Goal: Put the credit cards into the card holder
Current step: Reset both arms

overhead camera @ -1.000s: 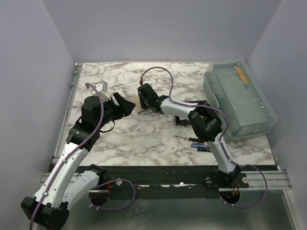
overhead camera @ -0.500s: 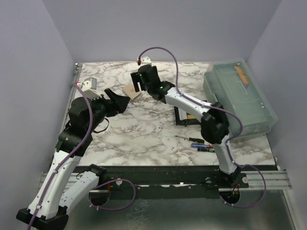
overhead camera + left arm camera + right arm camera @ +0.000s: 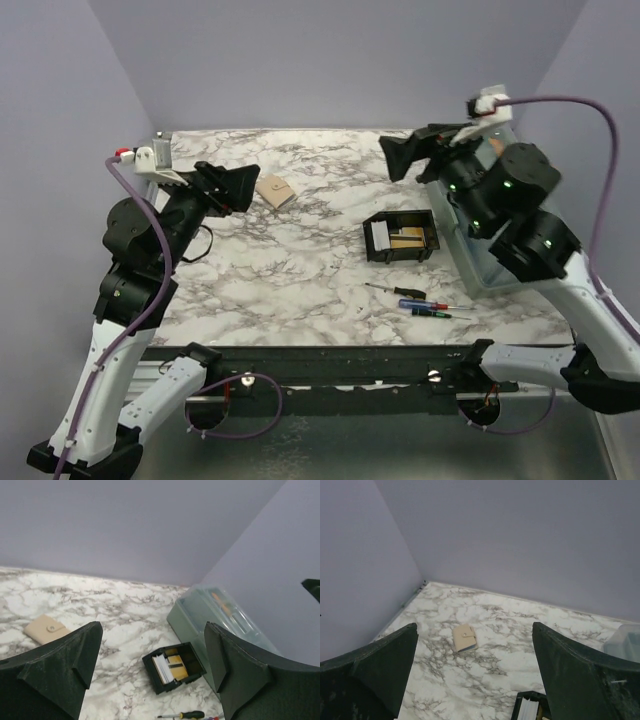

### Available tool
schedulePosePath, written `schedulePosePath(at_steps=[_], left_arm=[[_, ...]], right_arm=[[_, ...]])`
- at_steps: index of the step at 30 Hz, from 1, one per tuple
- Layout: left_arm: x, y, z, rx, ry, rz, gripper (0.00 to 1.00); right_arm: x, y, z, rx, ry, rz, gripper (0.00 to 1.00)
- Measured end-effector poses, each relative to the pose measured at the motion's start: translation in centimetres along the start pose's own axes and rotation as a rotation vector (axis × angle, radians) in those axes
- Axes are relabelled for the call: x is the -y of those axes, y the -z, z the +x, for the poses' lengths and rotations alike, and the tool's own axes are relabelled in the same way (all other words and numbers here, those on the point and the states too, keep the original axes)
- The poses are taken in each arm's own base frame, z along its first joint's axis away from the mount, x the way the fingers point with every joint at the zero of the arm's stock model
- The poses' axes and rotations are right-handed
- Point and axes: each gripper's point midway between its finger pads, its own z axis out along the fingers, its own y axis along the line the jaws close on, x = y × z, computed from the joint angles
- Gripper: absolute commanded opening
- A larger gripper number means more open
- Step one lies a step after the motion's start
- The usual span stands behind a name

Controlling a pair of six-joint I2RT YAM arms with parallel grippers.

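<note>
The black open box (image 3: 403, 257) sits right of centre on the marble table, also visible in the left wrist view and at the bottom edge of the right wrist view. A tan credit card with a dark stripe (image 3: 177, 669) lies inside it beside white cards; from above the tan card (image 3: 407, 238) shows too. My left gripper (image 3: 252, 188) hangs high at the left, open and holding nothing (image 3: 152, 630). My right gripper (image 3: 392, 160) is raised at the back right, open and holding nothing (image 3: 474, 626).
A small beige snap-button wallet (image 3: 275, 192) with a blue edge lies at the back, left of centre (image 3: 46, 629) (image 3: 465, 638). Screwdrivers (image 3: 420, 303) lie in front of the black box. A large translucent bin (image 3: 220, 615) stands along the right side, partly behind my right arm.
Both arms have lifted and pulled apart, away from the beige wallet, which now lies free on the table. Both grippers have opened wide.
</note>
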Motion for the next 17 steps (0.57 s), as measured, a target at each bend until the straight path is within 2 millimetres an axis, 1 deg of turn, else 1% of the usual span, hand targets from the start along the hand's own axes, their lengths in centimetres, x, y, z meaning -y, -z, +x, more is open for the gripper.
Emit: schedulePosePath(at_steps=[3, 6, 8, 10, 13, 17], left_arm=[[0.8, -0.1, -2.0, 0.064, -0.030, 0.020, 0.92], [1.4, -0.1, -3.4, 0.109, -0.054, 0.039, 0.93], [1.9, -0.1, -4.5, 0.144, -0.071, 0.054, 0.93], [2.2, 0.0, -5.2, 0.167, -0.087, 0.064, 0.94], [2.5, 0.0, -5.9, 0.189, -0.107, 0.072, 0.94], [2.4, 0.0, -5.9, 0.193, -0.130, 0.069, 0.95]], right_arm=[[1.2, 3.9, -4.1, 0.105, -0.008, -0.012, 1.00], [2.1, 6.3, -6.4, 0.169, -0.005, -0.015, 1.00], [2.6, 7.6, -7.6, 0.207, -0.001, -0.015, 1.00], [2.9, 8.4, -8.4, 0.233, 0.005, -0.014, 1.00], [3.1, 8.8, -9.0, 0.256, 0.011, -0.009, 1.00], [3.5, 8.5, -8.6, 0.254, 0.018, 0.016, 1.00]])
